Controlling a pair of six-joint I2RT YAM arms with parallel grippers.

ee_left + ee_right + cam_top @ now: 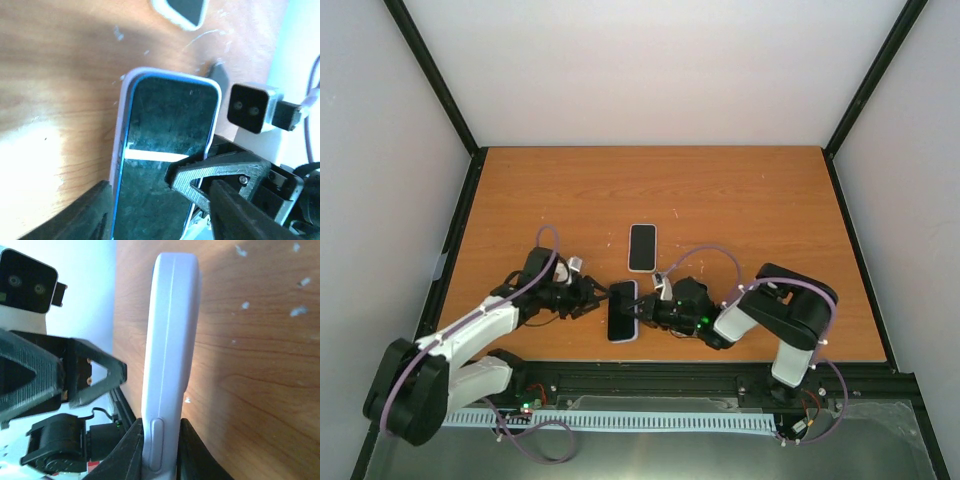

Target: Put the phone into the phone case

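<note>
Clamping phone case [170,340] edgewise: right fingers [125,460].

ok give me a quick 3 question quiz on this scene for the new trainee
1. True or false: the right gripper pinches the lavender phone case at its edge.
2. What colour is the rim of the phone sitting in the case? A red, B blue, C green.
3. Fill in: the white-rimmed device lies ___ to the far edge of the table than the phone does.

Key: 1 true; 2 B; 3 nearer.
</note>
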